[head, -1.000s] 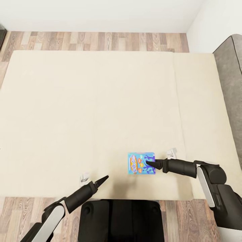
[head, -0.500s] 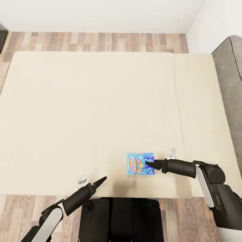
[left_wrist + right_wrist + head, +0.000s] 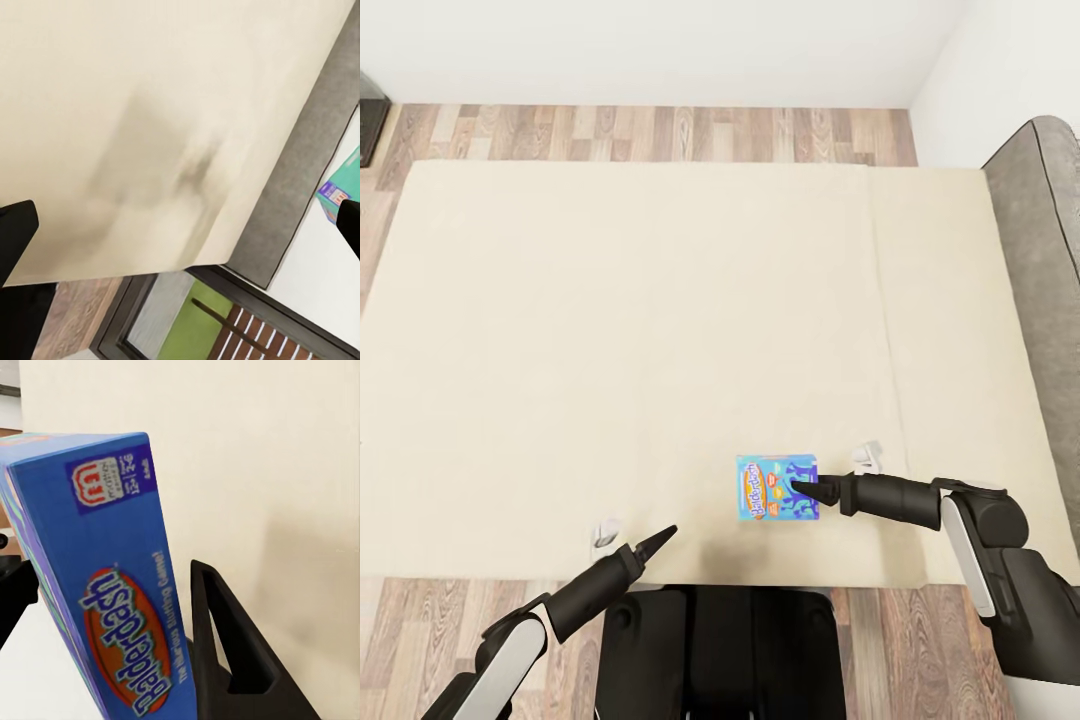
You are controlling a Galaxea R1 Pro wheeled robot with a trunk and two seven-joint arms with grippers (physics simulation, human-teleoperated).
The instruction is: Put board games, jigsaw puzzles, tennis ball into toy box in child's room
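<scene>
Both right claw [image 3: 801,489] fingers grip the blue board game [image 3: 105,585]

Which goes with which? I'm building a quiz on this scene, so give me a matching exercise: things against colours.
Things:
1. board game
2. bed mattress
3. floor
4. right gripper

Colours:
A. beige
B. black
C. mostly blue
D. wood-plank brown

Pairs: 1-C, 2-A, 3-D, 4-B
</scene>
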